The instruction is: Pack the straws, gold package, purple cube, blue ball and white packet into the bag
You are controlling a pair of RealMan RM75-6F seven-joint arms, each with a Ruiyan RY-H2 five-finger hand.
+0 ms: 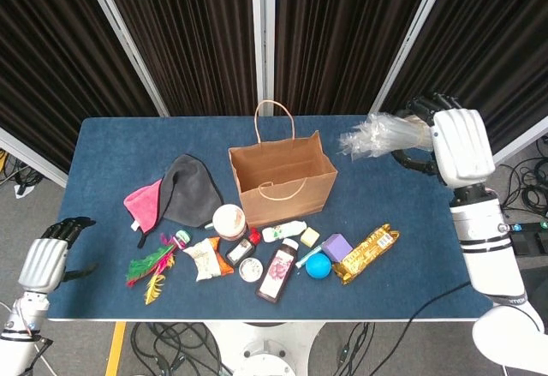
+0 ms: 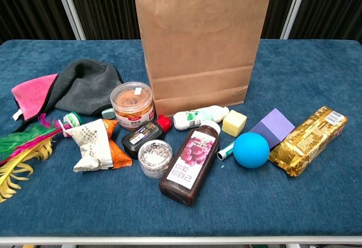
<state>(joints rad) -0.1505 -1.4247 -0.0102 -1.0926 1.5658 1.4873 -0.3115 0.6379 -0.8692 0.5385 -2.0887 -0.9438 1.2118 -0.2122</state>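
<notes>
My right hand [image 1: 454,140] grips a clear pack of straws [image 1: 381,134] and holds it high above the table, right of the brown paper bag [image 1: 282,176]. The bag stands upright and open at mid table. In front of it lie the gold package [image 2: 308,139], the purple cube [image 2: 274,127], the blue ball [image 2: 251,149] and the white packet [image 2: 91,144]. My left hand [image 1: 47,256] hangs off the table's left edge with its fingers spread, holding nothing. The chest view shows neither hand.
A grey cloth [image 1: 188,189] and a pink cloth [image 1: 145,202] lie left of the bag. Feathers [image 1: 152,265], a round jar [image 2: 132,105], a dark juice bottle [image 2: 188,162], a small white bottle [image 2: 199,117], a yellow block [image 2: 234,122] and a foil tin [image 2: 155,157] crowd the front.
</notes>
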